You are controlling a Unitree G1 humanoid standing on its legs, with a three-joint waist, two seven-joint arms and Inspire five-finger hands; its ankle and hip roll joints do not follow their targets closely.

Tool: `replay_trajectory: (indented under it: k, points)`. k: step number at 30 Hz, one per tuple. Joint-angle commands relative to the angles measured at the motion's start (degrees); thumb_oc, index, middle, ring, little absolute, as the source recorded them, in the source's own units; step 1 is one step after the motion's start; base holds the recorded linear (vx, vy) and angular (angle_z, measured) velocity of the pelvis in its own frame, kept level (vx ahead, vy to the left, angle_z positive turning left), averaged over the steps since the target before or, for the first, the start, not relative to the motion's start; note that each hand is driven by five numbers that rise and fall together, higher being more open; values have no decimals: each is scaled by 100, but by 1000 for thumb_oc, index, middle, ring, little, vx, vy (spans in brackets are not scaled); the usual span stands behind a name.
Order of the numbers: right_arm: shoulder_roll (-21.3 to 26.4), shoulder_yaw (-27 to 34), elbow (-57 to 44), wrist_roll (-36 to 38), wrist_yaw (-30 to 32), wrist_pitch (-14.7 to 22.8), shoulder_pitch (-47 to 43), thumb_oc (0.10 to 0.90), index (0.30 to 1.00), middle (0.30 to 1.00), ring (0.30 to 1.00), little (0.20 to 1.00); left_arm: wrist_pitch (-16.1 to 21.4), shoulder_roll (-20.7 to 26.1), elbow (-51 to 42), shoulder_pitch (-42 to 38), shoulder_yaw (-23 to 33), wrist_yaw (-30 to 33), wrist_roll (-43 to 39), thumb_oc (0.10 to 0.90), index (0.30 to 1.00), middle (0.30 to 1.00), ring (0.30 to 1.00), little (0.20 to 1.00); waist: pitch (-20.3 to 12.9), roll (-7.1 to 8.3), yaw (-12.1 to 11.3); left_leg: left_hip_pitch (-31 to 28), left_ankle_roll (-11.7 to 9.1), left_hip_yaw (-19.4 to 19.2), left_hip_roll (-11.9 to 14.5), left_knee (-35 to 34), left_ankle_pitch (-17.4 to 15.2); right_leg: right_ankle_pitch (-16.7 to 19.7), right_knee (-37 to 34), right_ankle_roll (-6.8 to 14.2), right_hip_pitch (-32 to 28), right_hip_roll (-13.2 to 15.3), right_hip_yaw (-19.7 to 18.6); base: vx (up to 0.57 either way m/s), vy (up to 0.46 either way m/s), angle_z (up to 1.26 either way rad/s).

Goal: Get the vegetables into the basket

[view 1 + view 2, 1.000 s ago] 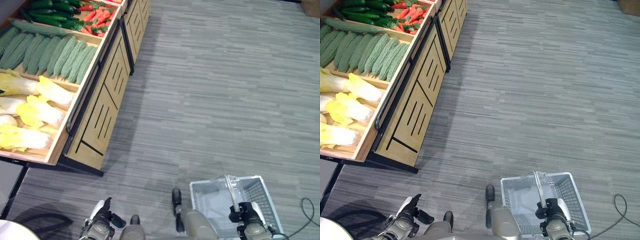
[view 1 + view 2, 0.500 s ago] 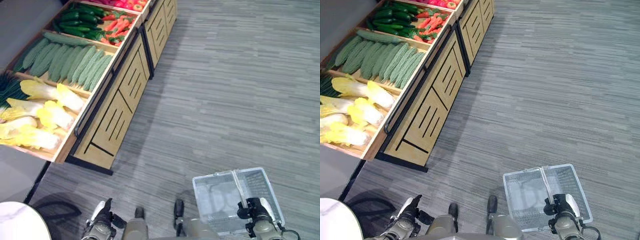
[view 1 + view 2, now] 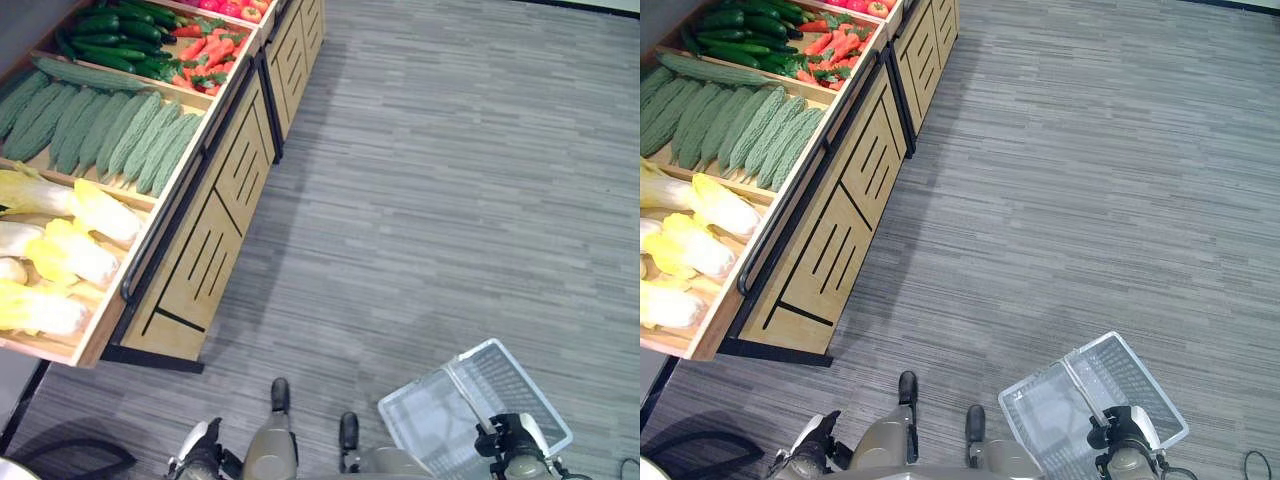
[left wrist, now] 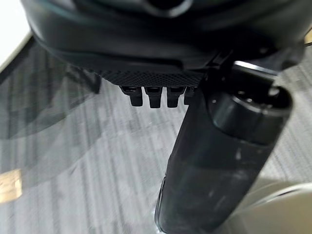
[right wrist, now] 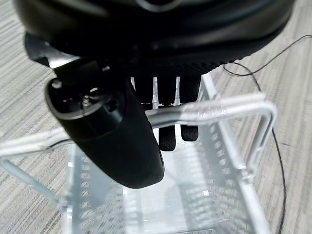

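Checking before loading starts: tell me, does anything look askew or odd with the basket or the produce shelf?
The basket, carried by the right hand on its handle, hangs tilted; nothing shows inside. The vegetables lie orderly on the shelf.

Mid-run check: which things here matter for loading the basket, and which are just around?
For the job:
- wire basket, its handle held in the right hand
- left hand, holding nothing
- ridged green gourds
- cucumbers
- carrots
- pale yellow cabbages

Just around:
- wooden display stand
- grey floor

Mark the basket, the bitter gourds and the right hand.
basket (image 3: pixel 1140 385): right eye view, far rim.
bitter gourds (image 3: pixel 735 130): right eye view, middle gourd.
right hand (image 5: pixel 165 87): right wrist view, fingers hooked over the handle.
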State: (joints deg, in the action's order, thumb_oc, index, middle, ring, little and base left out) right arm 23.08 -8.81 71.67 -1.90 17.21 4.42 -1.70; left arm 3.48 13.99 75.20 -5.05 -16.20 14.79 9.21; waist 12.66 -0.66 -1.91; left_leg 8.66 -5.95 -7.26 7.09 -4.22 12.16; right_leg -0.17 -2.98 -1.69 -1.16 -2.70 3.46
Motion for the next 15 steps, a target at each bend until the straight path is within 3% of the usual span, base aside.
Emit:
replay_trajectory:
  k: [1, 7, 12, 15]
  points:
    - [151, 236, -205, 10, 210, 73, 82, 400, 300, 300, 300, 300, -42, 392, 27, -127, -67, 204, 196, 900, 1000, 1000, 1000, 1000, -29, 264, -171, 69, 316, -96, -217, 197, -344, 99, 869, 1090, 94, 1091, -316, 33, 121, -4]
    - [48, 167, -188, 15, 192, 27, -18, 400, 300, 300, 300, 300, -28, 499, -5, -196, -38, 230, 186, 900, 1000, 1000, 1000, 1000, -65, 401, -204, -35, 466, -134, -460, 16, -459, 645, 904, 1249, 207, 1267, -425, 43, 155, 1]
    - [15, 165, -177, 28, 170, 13, -65, 400, 300, 300, 300, 300, -12, 510, -14, -195, -22, 217, 175, 900, 1000, 1000, 1000, 1000, -91, 420, -217, -146, 568, -100, -625, -37, -576, 907, 1077, 1316, 253, 1367, -457, 49, 134, 3]
    - [-14, 88, -219, 11, 144, -1, -135, 400, 300, 300, 300, 300, -19, 542, -68, -181, -7, 186, 162, 900, 1000, 1000, 1000, 1000, -66, 404, -242, -238, 681, -34, -741, -3, -676, 1218, 1545, 1316, 397, 1415, -495, 61, 131, 5]
